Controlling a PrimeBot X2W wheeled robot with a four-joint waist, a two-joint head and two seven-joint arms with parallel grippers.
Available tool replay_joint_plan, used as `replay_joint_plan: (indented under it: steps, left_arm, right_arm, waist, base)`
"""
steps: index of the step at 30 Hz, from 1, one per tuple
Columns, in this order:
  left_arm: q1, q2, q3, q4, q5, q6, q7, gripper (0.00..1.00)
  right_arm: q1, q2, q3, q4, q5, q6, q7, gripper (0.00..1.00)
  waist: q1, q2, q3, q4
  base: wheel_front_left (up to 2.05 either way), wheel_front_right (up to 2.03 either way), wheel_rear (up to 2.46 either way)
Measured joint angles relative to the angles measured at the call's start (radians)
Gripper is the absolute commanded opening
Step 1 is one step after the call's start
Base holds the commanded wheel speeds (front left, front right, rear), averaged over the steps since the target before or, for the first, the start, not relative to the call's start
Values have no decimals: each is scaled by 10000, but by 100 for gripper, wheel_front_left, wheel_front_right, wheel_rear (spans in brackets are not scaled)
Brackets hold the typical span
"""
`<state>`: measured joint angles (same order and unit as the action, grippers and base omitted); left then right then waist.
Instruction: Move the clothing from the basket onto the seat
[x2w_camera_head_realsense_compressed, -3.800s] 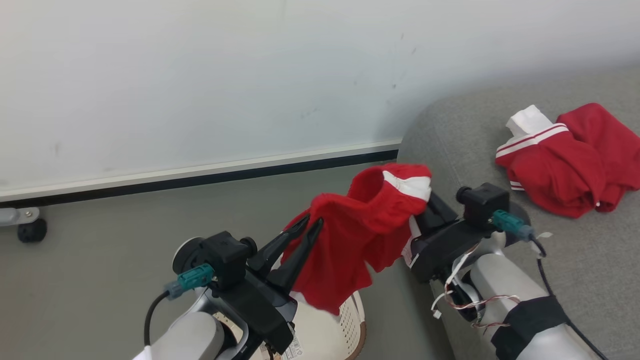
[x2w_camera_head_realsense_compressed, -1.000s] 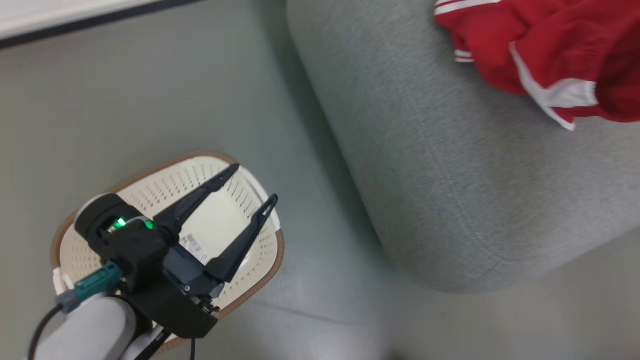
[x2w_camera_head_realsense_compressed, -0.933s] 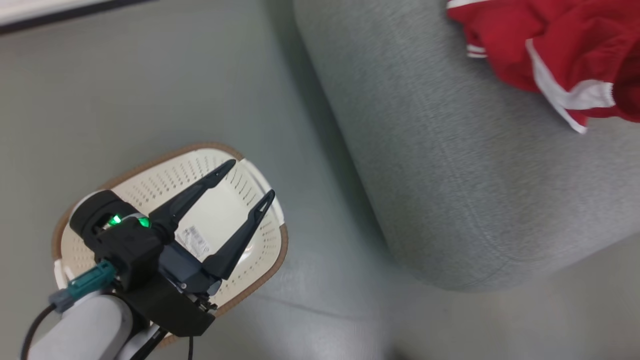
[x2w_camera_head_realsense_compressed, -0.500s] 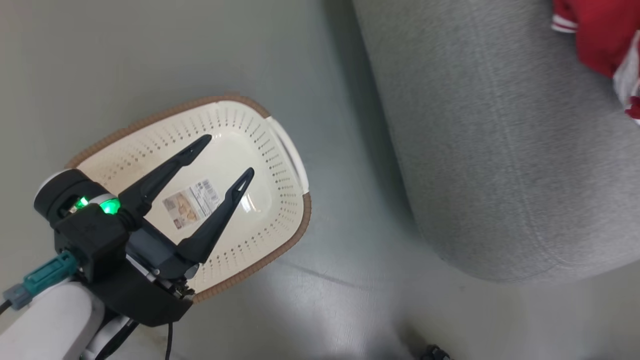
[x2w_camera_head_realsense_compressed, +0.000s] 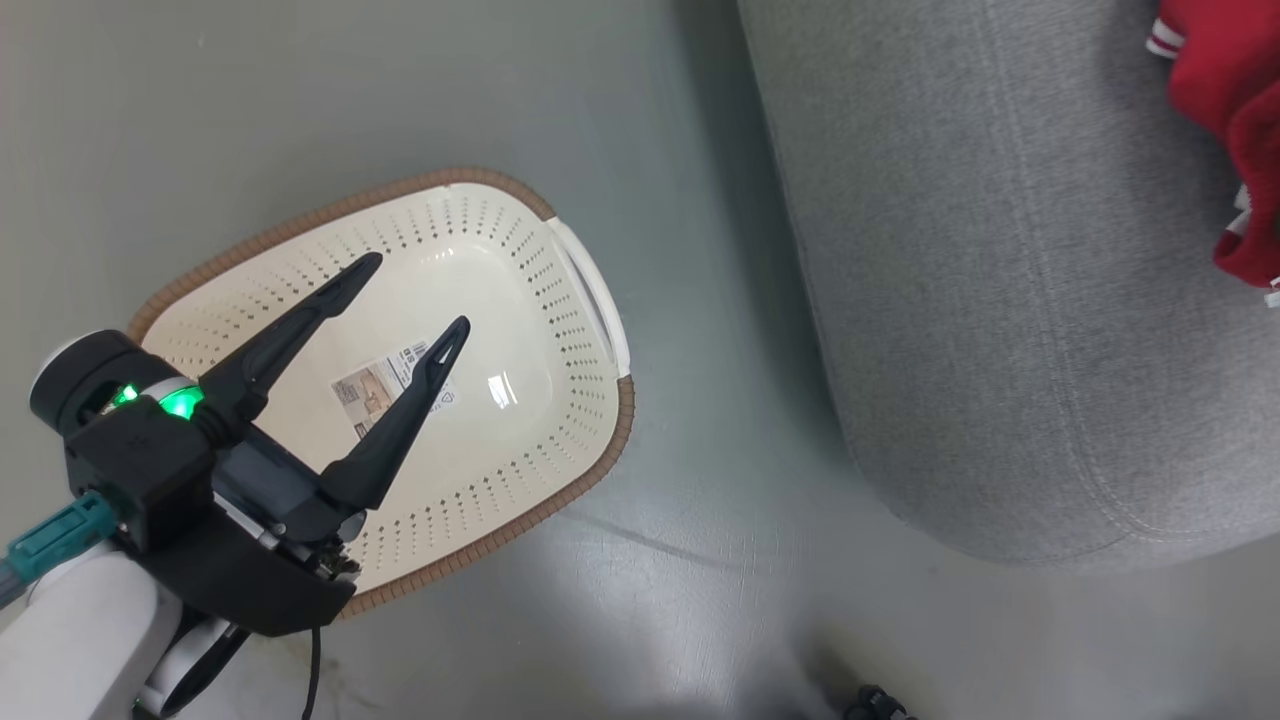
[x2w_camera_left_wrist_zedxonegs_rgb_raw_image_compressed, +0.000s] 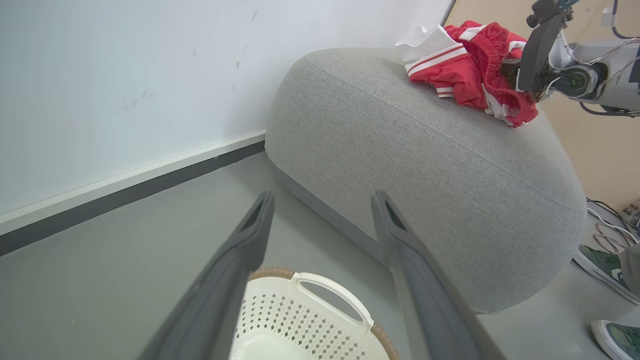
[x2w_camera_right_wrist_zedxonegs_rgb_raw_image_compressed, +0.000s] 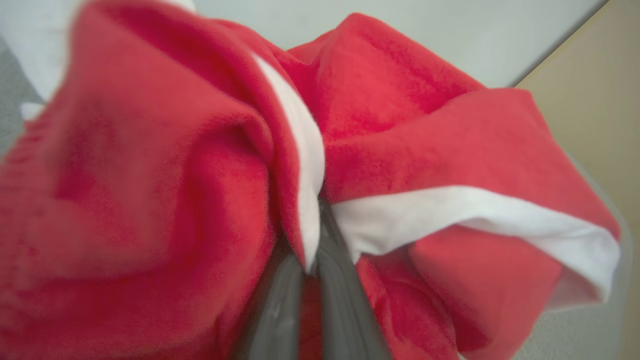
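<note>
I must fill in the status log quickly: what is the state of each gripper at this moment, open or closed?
Left gripper: open, empty, over the basket.
Right gripper: closed on the clothing.

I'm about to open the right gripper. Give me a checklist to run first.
1. Nothing left in basket: ok.
2. Jaws of left gripper open and holding nothing: ok.
3. Grip of right gripper shut on clothing: ok.
4. Drop spot above seat: ok, though close to its edge.
5. Clearance from shoes on the floor beside the seat: cannot tell.
</note>
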<state>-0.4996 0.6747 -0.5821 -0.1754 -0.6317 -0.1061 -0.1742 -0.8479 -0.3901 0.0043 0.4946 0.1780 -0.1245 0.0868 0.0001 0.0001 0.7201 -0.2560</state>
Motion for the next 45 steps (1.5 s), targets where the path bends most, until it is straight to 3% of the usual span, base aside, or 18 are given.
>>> replay_joint_plan:
  steps: [1, 2, 3, 13, 16, 22, 31, 37, 45]
  left_arm:
    - [0, -13, -2, 36, -6, 2, -46, 100]
    - [0, -29, -2, 81, -6, 0, -54, 100]
    - [0, -54, -4, 123, -6, 0, -94, 100]
    - [92, -422, -25, 884, -123, -2, -368, 100]
    - [217, -518, -13, 1116, -380, -2, -405, 100]
    - [616, -656, 107, 1469, -510, 42, -541, 100]
    - [1013, -978, 309, 1804, -614, 286, -658, 100]
    - [1305, -1204, 660, 2115, -715, 583, -706, 100]
    - [1773, -1776, 890, 2715, -1126, 932, -746, 100]
  right_arm:
    - [-1, 0, 17, 40, -46, 0, -13, 53]
    - [-4, 19, 38, 81, -102, 0, -19, 96]
    - [-9, 52, 42, 134, -146, 0, -65, 100]
    - [-56, 48, 255, 813, -376, 44, -67, 100]
    - [198, -56, 525, 834, -374, 504, 15, 100]
    - [851, -263, 748, 598, -382, 859, -2, 100]
    - [1781, -525, 918, -819, -395, 1356, -629, 100]
    - [2349, -205, 1043, -2274, -196, 1603, -1012, 100]
    - [3478, -130, 1080, -3317, 121, 1774, -1346, 100]
  waist:
    - [0, 0, -48, -21]
    - [-1, 0, -103, -42]
    - [-2, 0, -161, -62]
    - [-1, 0, -1086, -227]
    - [-2, -1, -1453, -289]
    - [-3, -1, -2233, -438]
    - [-3, -2, -3469, -614]
    - [-3, -2, -4453, -576]
    - [-3, -3, -5545, -261]
  base:
    - [0, 0, 0]
    - [0, 0, 0]
    - [0, 0, 0]
    - [0, 0, 0]
    - [0, 0, 0]
    - [0, 0, 0]
    - [0, 0, 0]
    - [0, 0, 0]
    - [0, 0, 0]
